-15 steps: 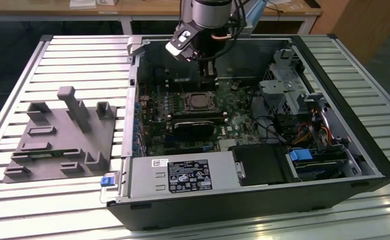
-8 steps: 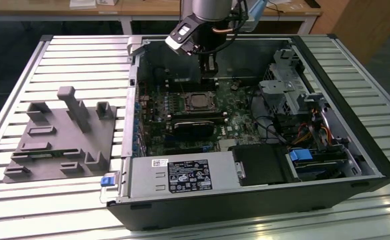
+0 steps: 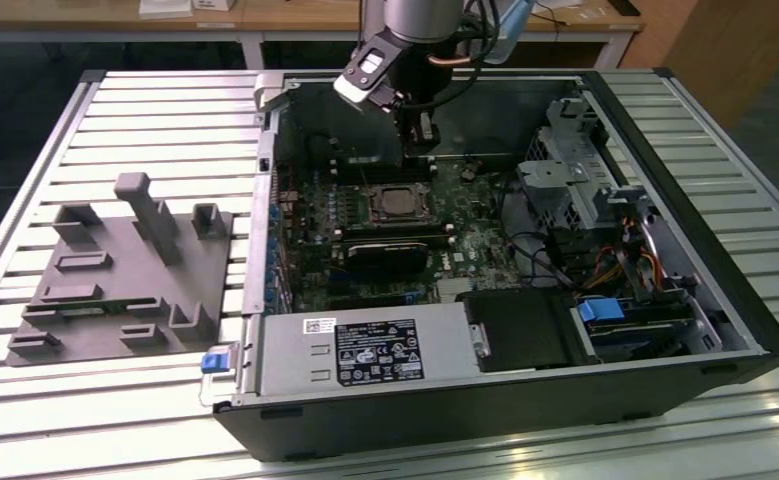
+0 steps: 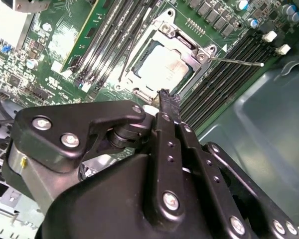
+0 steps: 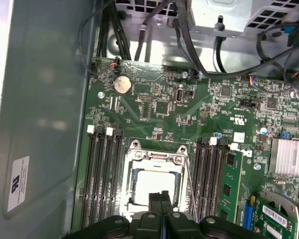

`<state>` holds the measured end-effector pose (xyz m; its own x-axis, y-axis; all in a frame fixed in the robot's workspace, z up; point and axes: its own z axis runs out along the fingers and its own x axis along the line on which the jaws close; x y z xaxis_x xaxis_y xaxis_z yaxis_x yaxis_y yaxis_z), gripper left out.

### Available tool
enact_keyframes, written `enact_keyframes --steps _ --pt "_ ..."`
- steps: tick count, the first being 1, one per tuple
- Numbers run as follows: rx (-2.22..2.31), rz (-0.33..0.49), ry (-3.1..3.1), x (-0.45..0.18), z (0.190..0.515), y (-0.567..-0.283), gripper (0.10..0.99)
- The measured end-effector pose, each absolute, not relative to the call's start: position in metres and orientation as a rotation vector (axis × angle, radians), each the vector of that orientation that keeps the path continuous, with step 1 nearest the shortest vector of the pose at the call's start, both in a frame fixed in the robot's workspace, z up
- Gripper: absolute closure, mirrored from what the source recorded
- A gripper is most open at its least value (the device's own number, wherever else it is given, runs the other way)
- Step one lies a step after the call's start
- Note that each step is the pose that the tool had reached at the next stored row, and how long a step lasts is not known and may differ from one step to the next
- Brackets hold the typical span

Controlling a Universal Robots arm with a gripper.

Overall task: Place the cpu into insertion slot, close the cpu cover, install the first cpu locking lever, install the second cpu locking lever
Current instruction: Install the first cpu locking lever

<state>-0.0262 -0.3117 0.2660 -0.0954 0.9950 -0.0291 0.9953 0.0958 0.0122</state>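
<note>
The cpu [image 4: 162, 68] lies flat in the insertion slot [image 3: 392, 203], its silver-grey top showing through the opening of the cpu cover [image 4: 193, 54]. The cover is folded down over it. One thin locking lever [image 4: 236, 61] sticks out over the black memory slots. A second lever [image 5: 189, 184] runs along the cover's side. My gripper [image 4: 164, 94] hangs just above the socket's edge with its black fingers shut and nothing between them. In the first wrist view the fingertips [image 5: 155, 196] overlap the cpu [image 5: 152, 181]. In the exterior view the gripper [image 3: 420, 138] is over the board behind the socket.
The open computer case [image 3: 709, 290] stands on a slatted table. Memory slots [image 5: 102, 174] flank the socket on both sides. A silver heatsink block [image 3: 389, 255], cables [image 3: 549, 260] and a power supply [image 3: 362, 350] fill the case. A grey fixture [image 3: 122, 280] lies at the exterior view's left.
</note>
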Motion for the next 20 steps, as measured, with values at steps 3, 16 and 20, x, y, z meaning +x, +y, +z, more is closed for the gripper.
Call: enact_keyframes --steps 3,16,20 --pt "2.082 -0.016 2.313 -0.0261 0.266 -0.3117 0.98" --pt "1.974 -0.014 2.405 -0.0261 0.266 -0.3118 0.98" --pt "1.943 -0.014 2.43 -0.0261 0.266 -0.3118 0.98"
